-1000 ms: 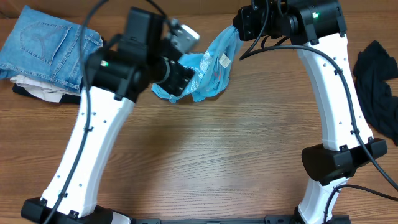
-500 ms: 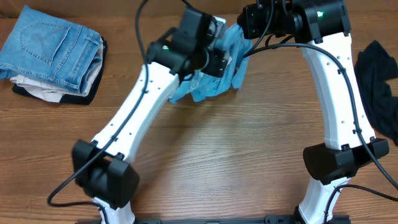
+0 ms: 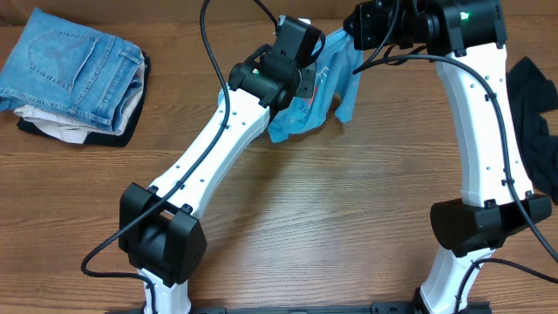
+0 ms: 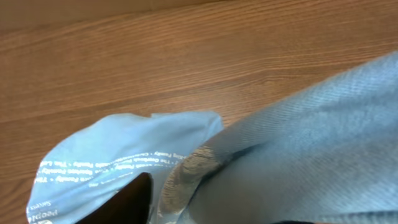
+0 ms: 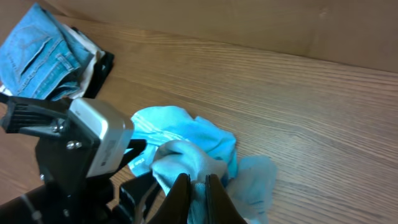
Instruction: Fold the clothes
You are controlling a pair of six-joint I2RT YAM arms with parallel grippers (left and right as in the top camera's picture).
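The sky-blue T-shirt (image 3: 305, 118) hangs bunched at the back middle of the table, its lower part resting on the wood. My right gripper (image 3: 349, 39) is shut on a fold of it (image 5: 205, 140), with the fingertips (image 5: 198, 186) pinching cloth. My left gripper (image 3: 307, 83) is pressed into the shirt right beside the right gripper. In the left wrist view the shirt (image 4: 298, 124) covers the lower and right part of the frame. Its white lettering shows at the left, and the fingers (image 4: 230, 214) stand wide apart with cloth lying between them. The left gripper also shows in the right wrist view (image 5: 134, 168).
A folded pile topped by blue jeans (image 3: 74, 61) sits at the back left, also in the right wrist view (image 5: 37, 50). A dark garment (image 3: 534, 113) lies crumpled at the right edge. Wooden tabletop (image 3: 288, 218) lies in front of the shirt.
My left arm has swung from the left to the right, up to the right gripper. The shirt still hangs bunched under the right gripper.
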